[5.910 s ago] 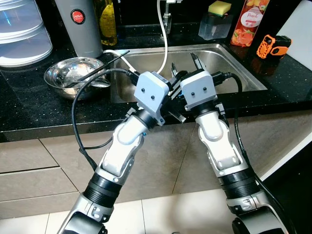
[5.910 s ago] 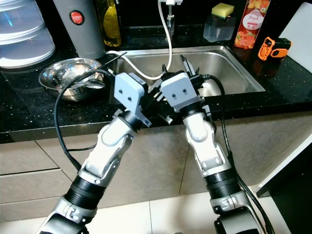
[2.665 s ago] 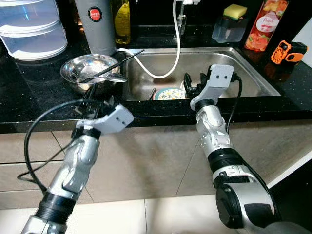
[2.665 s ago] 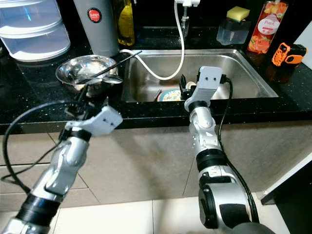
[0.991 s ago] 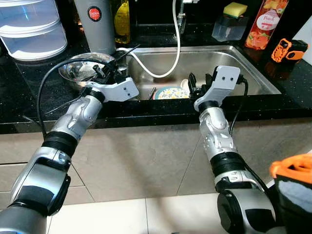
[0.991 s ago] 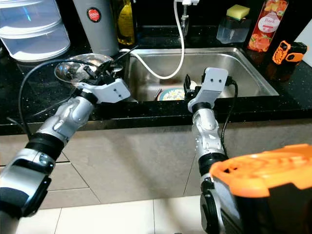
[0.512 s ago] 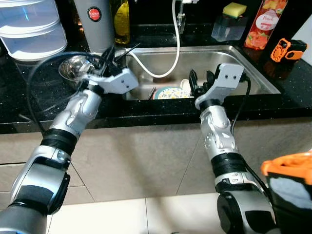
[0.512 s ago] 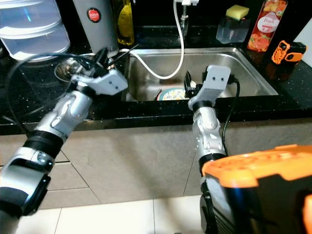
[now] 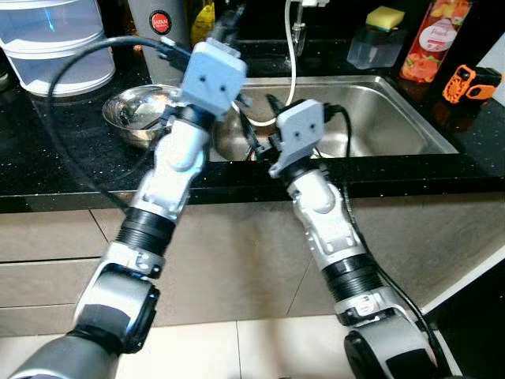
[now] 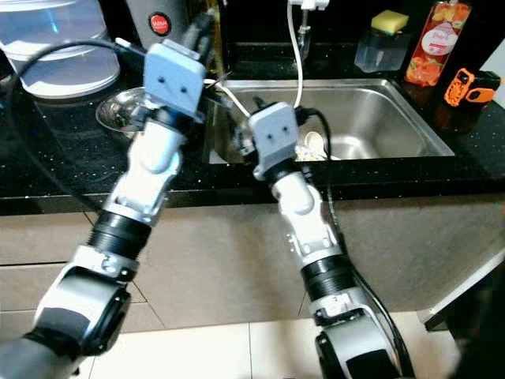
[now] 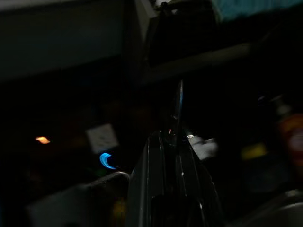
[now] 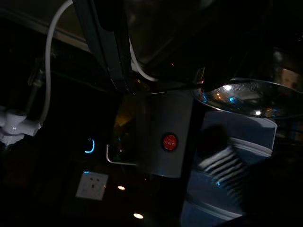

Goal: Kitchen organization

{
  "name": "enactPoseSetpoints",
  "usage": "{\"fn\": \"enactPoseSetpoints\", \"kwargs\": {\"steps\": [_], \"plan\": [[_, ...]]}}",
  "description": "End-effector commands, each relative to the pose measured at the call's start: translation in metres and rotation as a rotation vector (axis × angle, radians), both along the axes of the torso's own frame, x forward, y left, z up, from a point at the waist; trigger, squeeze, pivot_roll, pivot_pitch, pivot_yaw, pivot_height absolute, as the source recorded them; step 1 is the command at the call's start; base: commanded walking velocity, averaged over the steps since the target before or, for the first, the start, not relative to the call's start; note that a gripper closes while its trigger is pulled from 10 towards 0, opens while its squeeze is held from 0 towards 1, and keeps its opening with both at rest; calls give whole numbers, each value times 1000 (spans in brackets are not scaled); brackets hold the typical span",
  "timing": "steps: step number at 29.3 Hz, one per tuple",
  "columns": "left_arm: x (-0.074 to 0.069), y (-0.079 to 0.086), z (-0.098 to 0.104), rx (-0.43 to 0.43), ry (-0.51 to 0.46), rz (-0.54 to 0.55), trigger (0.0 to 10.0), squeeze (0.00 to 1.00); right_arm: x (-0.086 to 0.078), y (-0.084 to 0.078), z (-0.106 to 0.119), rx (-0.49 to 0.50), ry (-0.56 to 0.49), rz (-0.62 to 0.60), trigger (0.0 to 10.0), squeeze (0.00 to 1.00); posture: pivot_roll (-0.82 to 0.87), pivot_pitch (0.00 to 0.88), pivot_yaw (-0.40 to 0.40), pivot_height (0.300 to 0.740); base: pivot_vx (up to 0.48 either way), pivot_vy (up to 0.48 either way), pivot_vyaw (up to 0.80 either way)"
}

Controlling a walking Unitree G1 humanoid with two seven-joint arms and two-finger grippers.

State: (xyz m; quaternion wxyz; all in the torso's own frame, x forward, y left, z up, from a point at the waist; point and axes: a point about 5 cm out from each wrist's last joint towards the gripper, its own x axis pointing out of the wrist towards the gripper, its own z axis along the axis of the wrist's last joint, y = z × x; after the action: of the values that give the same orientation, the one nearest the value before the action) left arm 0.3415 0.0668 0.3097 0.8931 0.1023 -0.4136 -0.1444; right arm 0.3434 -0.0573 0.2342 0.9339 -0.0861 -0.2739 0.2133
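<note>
- Stainless steel bowl (image 9: 138, 115) sits on the black countertop (image 9: 63, 158), left of the sink (image 9: 379, 118).
- Left gripper (image 9: 229, 17) is raised above the sink's left edge, fingers pressed together on a thin metal utensil (image 11: 178, 106).
- Right gripper (image 9: 264, 130) hovers over the sink; its fingers are spread apart.

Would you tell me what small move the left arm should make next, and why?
Probably swing the left gripper toward the sink and lower it: its fingers seem shut on a thin stick, held up clear of the steel bowl.
</note>
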Motion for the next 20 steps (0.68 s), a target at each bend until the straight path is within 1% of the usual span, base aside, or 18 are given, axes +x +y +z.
{"fn": "enactPoseSetpoints", "kwargs": {"steps": [1,4,8,9,11,12,14,16,17,20], "plan": [[-2,-7,-7,-39,72,-71,10000,0,0,-2,-2,-8,15,-28,10000,0,63,0,0,740,0,0,0],[-2,-8,-9,-59,101,-95,10000,0,1,-3,-3,-1,23,-37,10000,0,63,0,1,740,0,0,0],[-5,-8,-15,-80,145,-120,10000,0,8,-14,-7,27,79,-111,10000,0,68,0,-1,740,0,0,0],[-5,-8,-15,-80,145,-120,10000,0,8,-14,-7,27,79,-111,10000,0,68,0,-1,740,0,0,0],[-4,-6,-18,-84,175,-117,10000,0,12,-20,-10,40,112,-162,10000,0,69,0,-2,740,0,0,0],[-5,-6,-22,-99,213,-139,10000,0,15,-24,-11,62,137,-192,10000,0,71,0,-3,740,0,0,0],[-5,-7,-23,-107,228,-153,10000,0,16,-25,-11,71,143,-195,10000,0,71,0,-3,740,0,0,0],[-7,-11,-27,-118,267,-212,10000,0,16,-24,-9,81,143,-177,10000,0,71,0,-3,740,0,0,0],[-7,-11,-27,-118,267,-212,10000,0,16,-24,-9,81,143,-177,10000,0,71,0,-3,740,0,0,0],[-12,-16,-33,-142,336,-328,10000,0,10,-14,-5,102,128,-99,10000,0,70,0,-3,740,0,0,0]]}}
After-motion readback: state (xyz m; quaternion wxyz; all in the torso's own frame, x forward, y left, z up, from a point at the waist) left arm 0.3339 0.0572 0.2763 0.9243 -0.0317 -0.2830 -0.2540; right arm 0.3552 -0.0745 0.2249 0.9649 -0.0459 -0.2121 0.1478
